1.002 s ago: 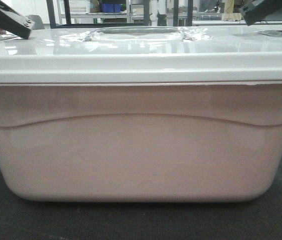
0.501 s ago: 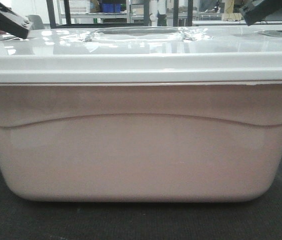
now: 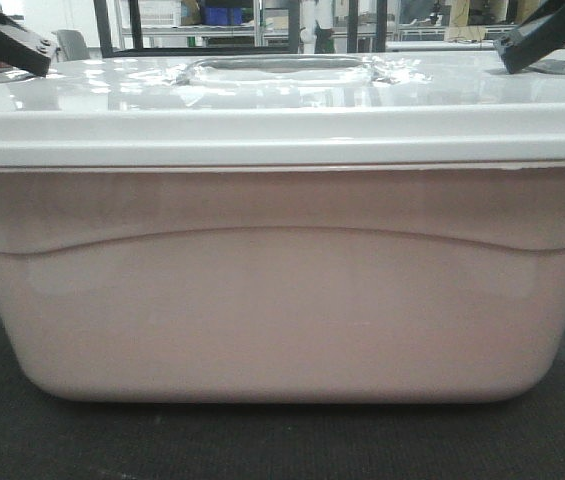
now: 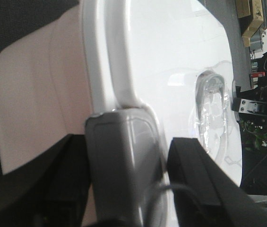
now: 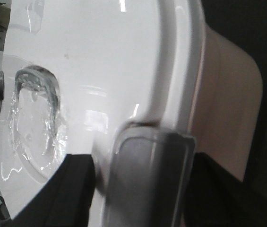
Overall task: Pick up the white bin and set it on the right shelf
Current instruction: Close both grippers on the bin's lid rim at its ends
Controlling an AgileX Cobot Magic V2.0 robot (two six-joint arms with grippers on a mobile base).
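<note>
The white bin (image 3: 282, 300), a pinkish translucent tub under a glossy white lid (image 3: 282, 110), fills the front view and rests on a dark mat (image 3: 282, 440). My left gripper (image 4: 126, 139) is at the bin's left end. Its jaws straddle a grey latch (image 4: 114, 179), one finger (image 3: 7, 40) over the lid and the other beside the tub wall. My right gripper (image 5: 142, 158) straddles the matching grey latch (image 5: 147, 189) at the right end, with a finger (image 3: 547, 30) above the lid. Both look open around the latches, and contact is unclear. The right shelf is out of view.
A clear recessed handle (image 3: 277, 68) sits in the middle of the lid. Far behind the bin stand metal racks (image 3: 162, 30) holding blue crates (image 3: 224, 14). A potted plant (image 4: 265, 137) shows beyond the bin's far end.
In the front view both upper fingers have shifted outward toward the frame edges, and the right one has also dropped closer to the lid. The bin has stayed on the mat.
</note>
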